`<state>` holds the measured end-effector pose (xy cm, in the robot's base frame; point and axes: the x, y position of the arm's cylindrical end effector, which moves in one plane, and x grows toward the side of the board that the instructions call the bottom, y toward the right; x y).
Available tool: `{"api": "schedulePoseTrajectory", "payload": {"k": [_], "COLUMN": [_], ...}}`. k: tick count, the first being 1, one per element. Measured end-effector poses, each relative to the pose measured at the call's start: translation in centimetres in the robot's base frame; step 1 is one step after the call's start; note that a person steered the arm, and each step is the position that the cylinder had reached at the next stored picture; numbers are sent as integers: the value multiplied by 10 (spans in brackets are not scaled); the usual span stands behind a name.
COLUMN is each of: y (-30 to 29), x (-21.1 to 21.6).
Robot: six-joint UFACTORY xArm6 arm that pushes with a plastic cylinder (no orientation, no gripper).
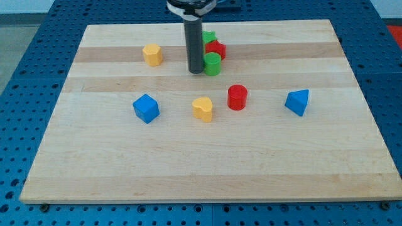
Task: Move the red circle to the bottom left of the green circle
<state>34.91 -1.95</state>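
Note:
The red circle (237, 97) stands near the board's middle, below and to the right of the green circle (213, 64). The green circle sits at the upper middle, touching a red block (218, 48), with another green block (209, 37) behind that. My tip (195, 71) rests on the board right against the green circle's left side, above and to the left of the red circle.
A yellow block (152, 54) lies at the upper left. A blue cube (146, 108) lies left of centre. A yellow block (203, 108) sits left of the red circle. A blue triangular block (298, 102) is at the right. The wooden board (207, 169) rests on a blue perforated table.

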Motion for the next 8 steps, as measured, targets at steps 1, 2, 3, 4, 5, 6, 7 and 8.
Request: {"api": "schedulePoseTrajectory", "payload": {"k": [1, 2, 3, 4, 5, 6, 7, 8], "y": [10, 10, 27, 85, 120, 114, 92, 62], "x": [1, 15, 34, 35, 54, 86, 107, 106]}}
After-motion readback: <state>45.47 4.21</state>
